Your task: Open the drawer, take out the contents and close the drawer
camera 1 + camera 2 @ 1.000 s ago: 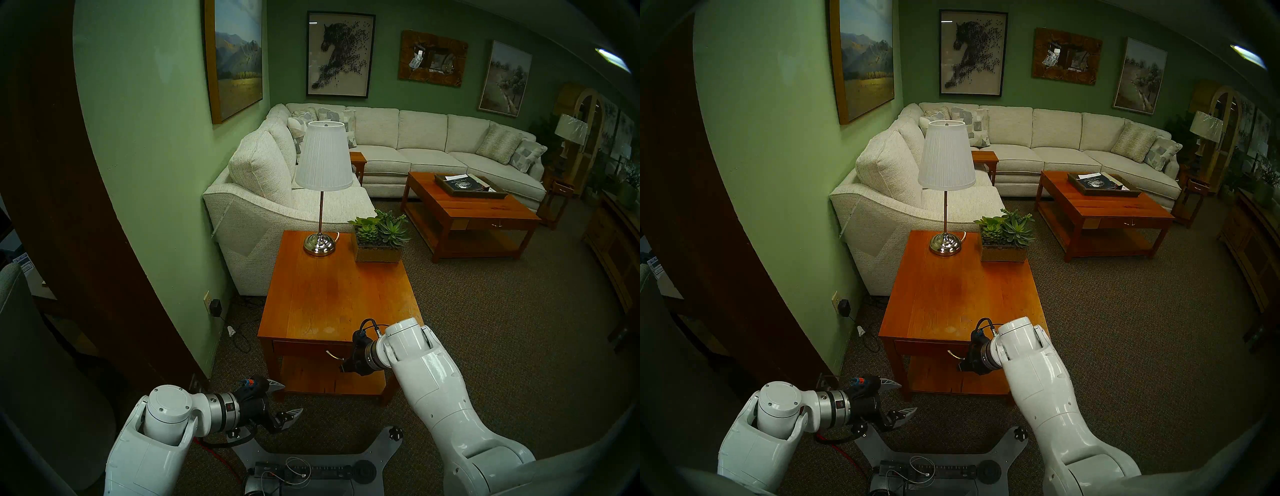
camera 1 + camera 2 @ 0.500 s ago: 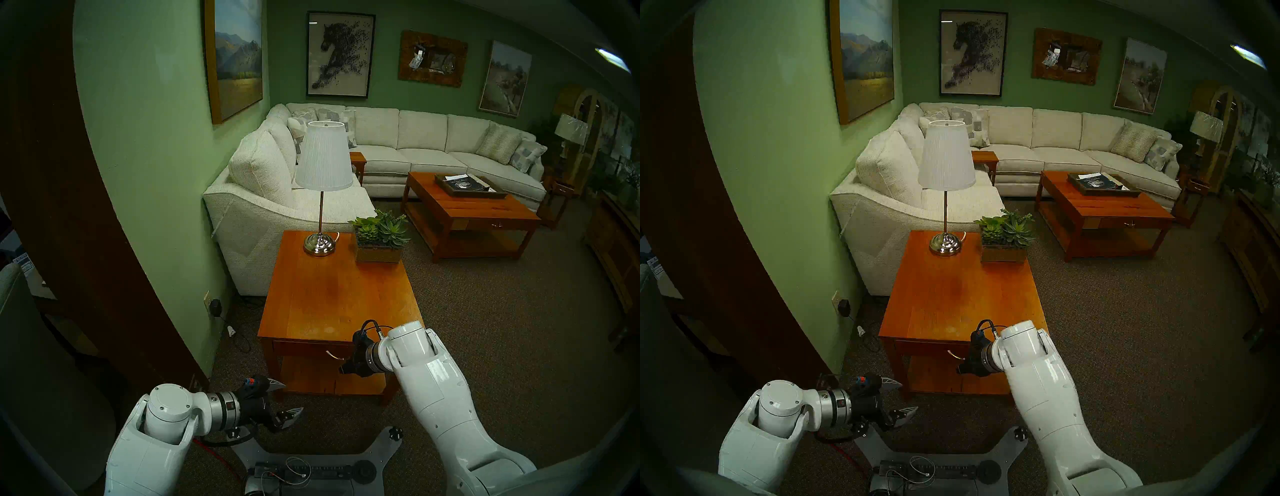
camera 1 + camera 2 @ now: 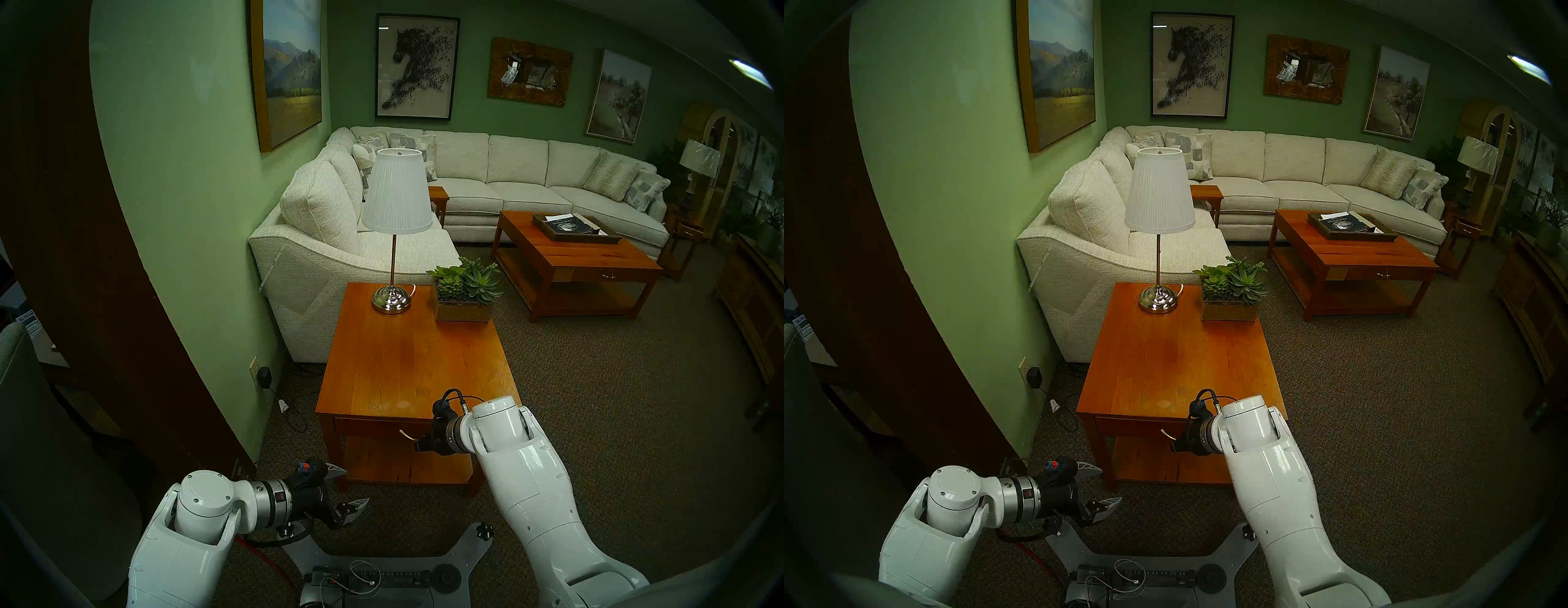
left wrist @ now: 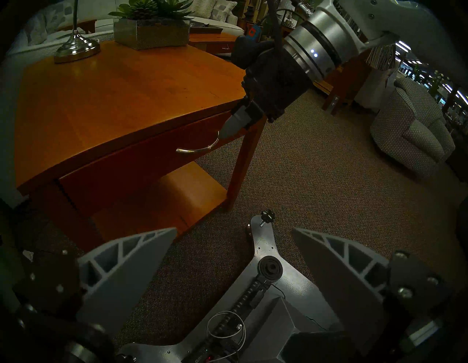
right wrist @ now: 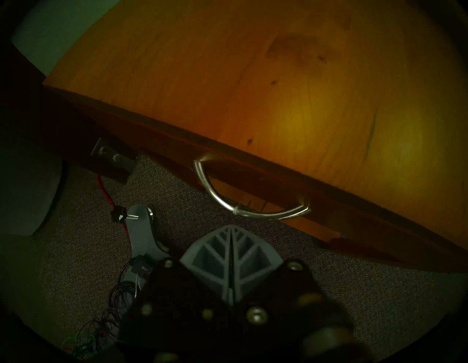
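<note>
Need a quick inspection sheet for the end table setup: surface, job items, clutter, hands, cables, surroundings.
Surface: end table, orange-brown wood, near half bare.
Job's things: drawer shut; silver bail handle swung outward; contents not visible.
Clutter: lamp and succulent planter at the table's far end.
Hands: right hand shut, tips just in front of the middle of the handle, contact unclear; left hand open, empty, low beside the table's left front leg.
Cables: red cable and loose wires on the robot base; cord and adapter at the wall outlet.
Surroundings: carpet, green wall, sectional sofa, coffee table.
</note>
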